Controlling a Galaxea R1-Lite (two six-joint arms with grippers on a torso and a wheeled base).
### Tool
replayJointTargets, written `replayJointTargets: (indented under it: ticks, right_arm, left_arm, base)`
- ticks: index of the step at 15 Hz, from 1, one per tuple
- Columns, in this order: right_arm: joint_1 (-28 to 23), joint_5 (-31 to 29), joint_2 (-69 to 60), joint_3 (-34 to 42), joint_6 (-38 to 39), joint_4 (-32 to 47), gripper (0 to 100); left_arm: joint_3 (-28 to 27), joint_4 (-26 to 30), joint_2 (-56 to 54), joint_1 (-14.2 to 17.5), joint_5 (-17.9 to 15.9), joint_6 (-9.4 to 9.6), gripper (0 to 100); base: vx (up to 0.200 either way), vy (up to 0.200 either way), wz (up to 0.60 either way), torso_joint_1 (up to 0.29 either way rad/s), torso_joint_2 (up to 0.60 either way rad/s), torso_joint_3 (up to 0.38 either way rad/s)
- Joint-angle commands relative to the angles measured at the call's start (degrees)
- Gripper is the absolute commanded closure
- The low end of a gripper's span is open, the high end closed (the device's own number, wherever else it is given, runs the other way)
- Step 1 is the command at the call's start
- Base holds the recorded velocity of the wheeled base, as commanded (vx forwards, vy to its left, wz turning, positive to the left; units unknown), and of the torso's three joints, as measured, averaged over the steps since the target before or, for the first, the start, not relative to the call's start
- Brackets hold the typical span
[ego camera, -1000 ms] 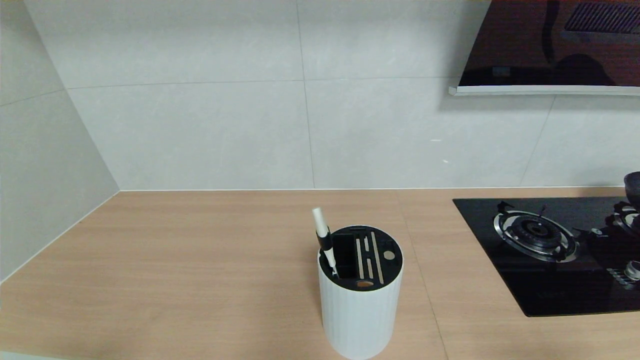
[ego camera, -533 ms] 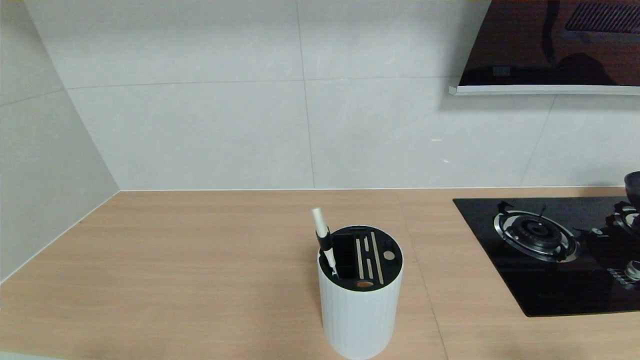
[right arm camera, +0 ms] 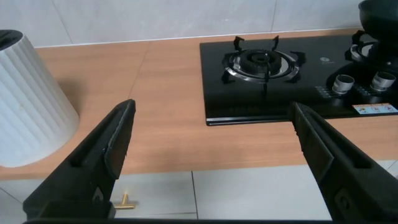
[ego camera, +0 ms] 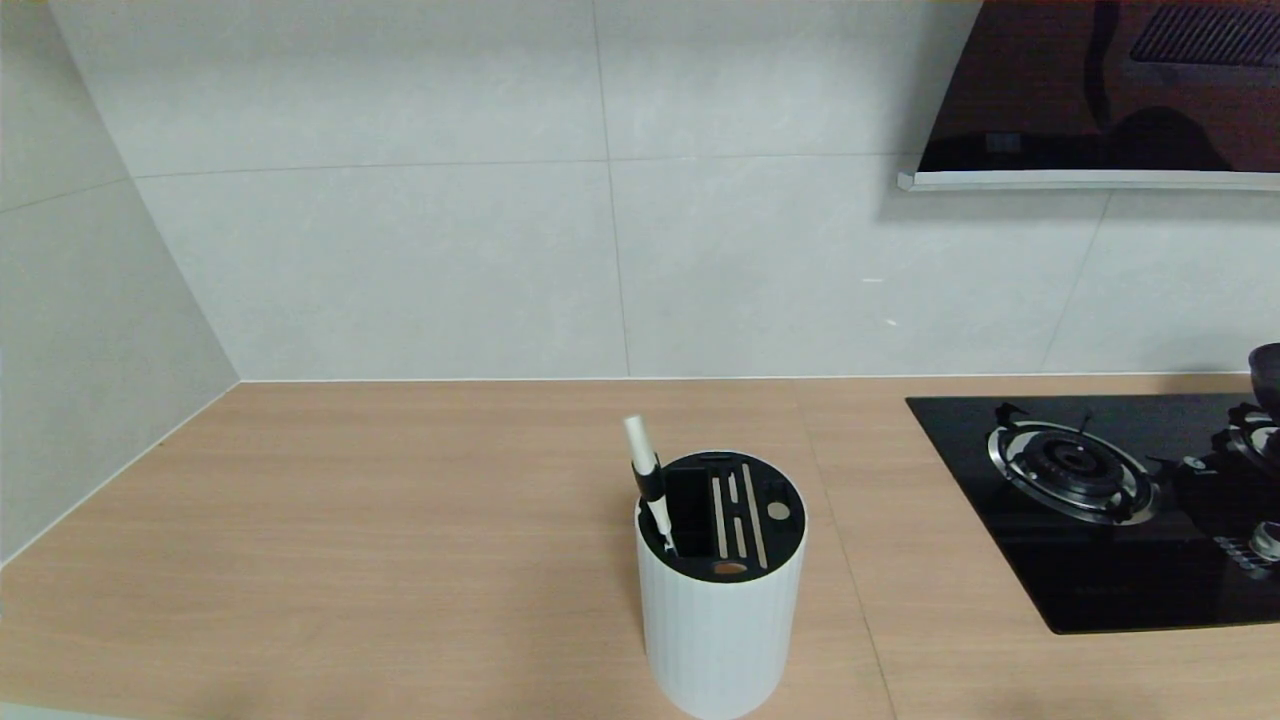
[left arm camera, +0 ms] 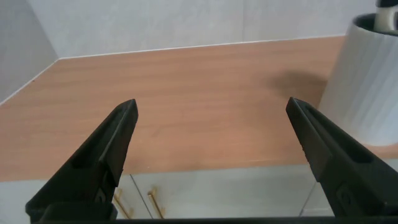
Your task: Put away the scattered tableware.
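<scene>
A white ribbed cylinder holder (ego camera: pixel 720 620) with a black slotted top stands near the front edge of the wooden counter (ego camera: pixel 400 520). A utensil with a white handle and black band (ego camera: pixel 645 470) sticks out of its left compartment, leaning left. My left gripper (left arm camera: pixel 211 115) is open and empty, held in front of the counter's edge with the holder (left arm camera: pixel 367 81) off to one side. My right gripper (right arm camera: pixel 211 115) is also open and empty, in front of the counter between the holder (right arm camera: pixel 28 102) and the stove.
A black gas stove (ego camera: pixel 1110 500) (right arm camera: pixel 292 68) lies on the counter's right side, a dark pot (ego camera: pixel 1265 370) at its far edge. A range hood (ego camera: pixel 1100 90) hangs above it. Tiled walls close the back and left. Cabinet fronts with brass handles (left arm camera: pixel 155 202) sit below the counter.
</scene>
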Motion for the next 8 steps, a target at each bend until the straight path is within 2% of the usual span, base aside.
replayJointTargets:
  ticks: [1, 2, 3, 5, 6, 7, 8]
  right_arm:
    - [0.0, 0.1, 0.1, -0.1, -0.1, 0.2, 0]
    - [0.0, 0.1, 0.1, 0.0, -0.1, 0.2, 0]
    - [0.0, 0.1, 0.1, 0.0, -0.1, 0.3, 0]
    - [0.0, 0.8, 0.1, 0.0, 0.0, 0.2, 0]
    - [0.0, 1.0, 0.1, 0.0, 0.0, 0.2, 0]
    - [0.0, 2.1, 0.1, 0.0, 0.1, 0.2, 0]
    - [0.0, 2.1, 0.1, 0.0, 0.0, 0.2, 0]
  left_arm:
    - [0.0, 3.4, 0.1, 0.1, 1.6, 1.75, 0]
    - [0.0, 2.9, 0.1, 0.1, 1.7, 0.78, 0]
    - [0.0, 3.0, 0.1, 0.1, 1.6, 0.61, 0]
    - [0.0, 2.9, 0.1, 0.1, 1.5, -1.59, 0]
    - [0.0, 2.9, 0.1, 0.1, 1.6, -2.12, 0]
    - [0.0, 2.8, 0.1, 0.1, 1.9, -3.79, 0]
    - [0.0, 2.8, 0.1, 0.1, 1.9, -3.79, 0]
  base:
    - [0.0, 0.0, 0.0, 0.0, 0.0, 0.0]
    - [0.0, 0.0, 0.0, 0.0, 0.0, 0.0]
    - [0.0, 0.0, 0.0, 0.0, 0.0, 0.0]
    - [0.0, 0.0, 0.0, 0.0, 0.0, 0.0]
    - [0.0, 0.0, 0.0, 0.0, 0.0, 0.0]
    - [0.0, 0.0, 0.0, 0.0, 0.0, 0.0]
    - [0.0, 0.0, 0.0, 0.0, 0.0, 0.0]
